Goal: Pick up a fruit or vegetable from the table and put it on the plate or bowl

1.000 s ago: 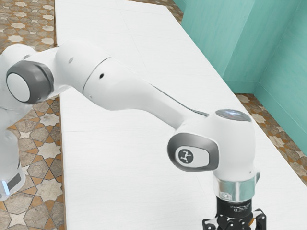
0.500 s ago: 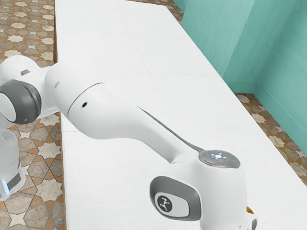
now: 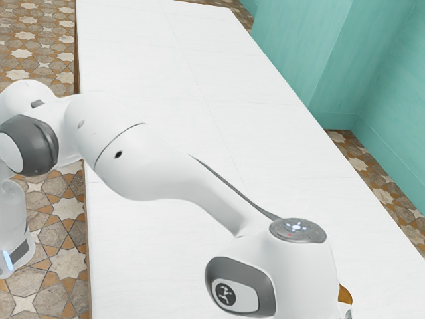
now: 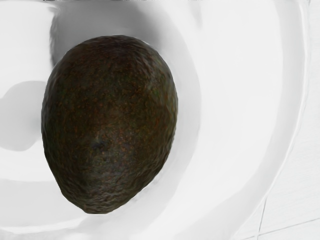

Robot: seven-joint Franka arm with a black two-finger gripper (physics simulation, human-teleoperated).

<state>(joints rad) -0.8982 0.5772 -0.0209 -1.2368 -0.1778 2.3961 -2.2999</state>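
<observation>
1. Ext. view: white arm enters from 9 o'clock and reaches toward 5 o'clock over the white table. Its wrist housing sits at the frame's lower edge.
2. Ext. view: a small orange-brown sliver peeks out at 3 o'clock of the wrist housing. Too little shows to name it.
3. Ext. view: patterned tile floor lies at 9–11 o'clock of the table, and the teal wall stands at 1–3 o'clock.
4. Wrist view: a dark brown, rough-skinned avocado lies directly under the hand, narrow end toward the camera side. It is w/in the rim of a white dish; plate or bowl, can't tell.
5. Wrist view: a soft shadow rings the avocado on the dish surface. Whether fruit and dish touch can't be told.
6. Wrist view: a strip of table w/ tile seams shows just outside the dish rim.
7. End effector: open or closed, cannot tell.
</observation>
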